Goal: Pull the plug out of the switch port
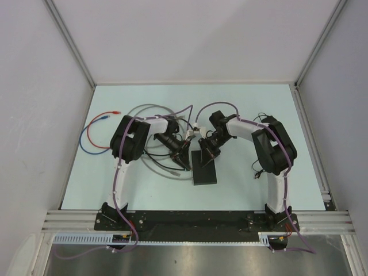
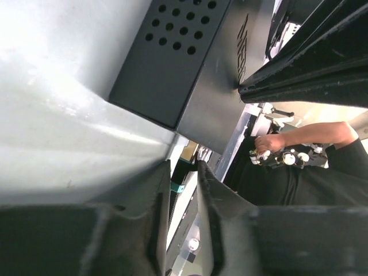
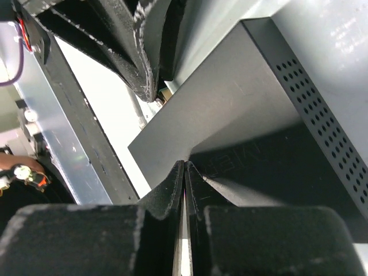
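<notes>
The switch (image 1: pixel 205 170) is a flat matte-black box lying in the middle of the table. It fills the top of the left wrist view (image 2: pixel 172 57), with vent holes on its side, and the right wrist view (image 3: pixel 241 103). My left gripper (image 1: pixel 185 156) hovers just beside the middle of the switch's left edge; its jaws (image 2: pixel 184 167) stand a little apart with nothing between them. My right gripper (image 1: pixel 211 152) is shut, its tips (image 3: pixel 185 164) resting on the switch's top face. A grey cable's plug lies on the table just left of the switch; the sockets are hidden under the grippers.
Grey cables (image 1: pixel 150 164) loop on the table left of the switch, behind the left arm. A red and blue cable (image 1: pixel 92 135) lies at the far left. A black cable (image 1: pixel 257 168) lies by the right arm. White walls close in the table.
</notes>
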